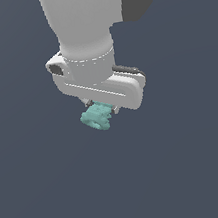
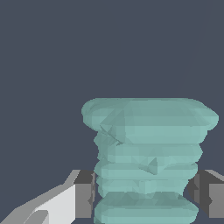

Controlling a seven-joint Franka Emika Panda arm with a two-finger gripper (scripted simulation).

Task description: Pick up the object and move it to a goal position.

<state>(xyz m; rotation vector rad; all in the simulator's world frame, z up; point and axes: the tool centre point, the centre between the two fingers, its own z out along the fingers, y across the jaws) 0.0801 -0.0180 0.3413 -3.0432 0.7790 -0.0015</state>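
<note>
Exterior view: white Panda arm comes down from the top edge, w/ a dark grey joint section on its side toward the exterior view's right. Below it sits the broad white hand body, tilted, lower toward the exterior view's right. Gripper points downward, fingers mostly hidden behind the hand body and the load. Teal-green ribbed object sits directly under the hand body, touching its underside region, poking out toward the exterior view's left of the hand's lower edge. It's clearly narrower than the hand. Nothing but flat dark blue-grey background around the object; can't tell whether any surface touches it.

Wrist view: the object fills the middle, stacked ridges w/ a wider flange at the far end. One grey finger pad presses on one flank of the object, another pad on the opposite flank, both touching the ribs. So the gripper is clamped onto the object, holding it between the pads near its narrower ridges.
</note>
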